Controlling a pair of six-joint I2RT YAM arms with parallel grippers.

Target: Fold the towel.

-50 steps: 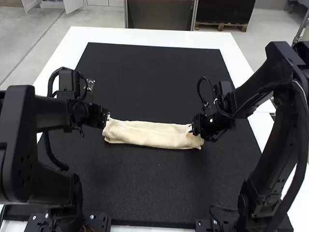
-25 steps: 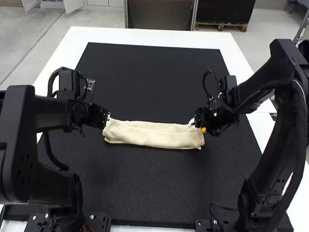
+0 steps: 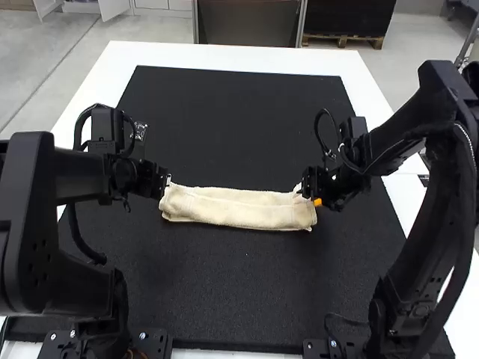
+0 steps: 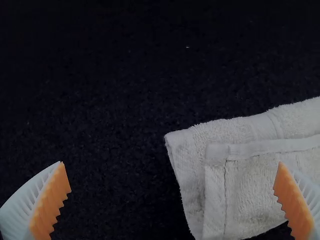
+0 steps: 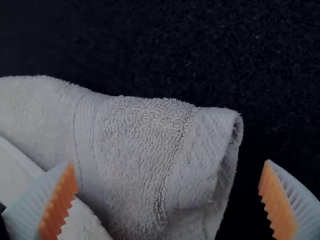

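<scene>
Left wrist view has my left gripper (image 3: 166, 182) with its fingers (image 4: 52, 202) wide apart, right by one end of the towel (image 3: 239, 213). Same deal with my right gripper (image 3: 307, 195) at the other end, fingers (image 5: 60, 202) spread too. Towel's lying folded in a long layered strip on the black mat (image 3: 239, 292), which sits on a white counter (image 3: 224, 57).

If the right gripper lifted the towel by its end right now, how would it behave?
The towel would probably sag floppily, judging by its soft, rippled edge. Its layers look loose, so the fold might open. Its rough terry loops suggest little slipping.
</scene>
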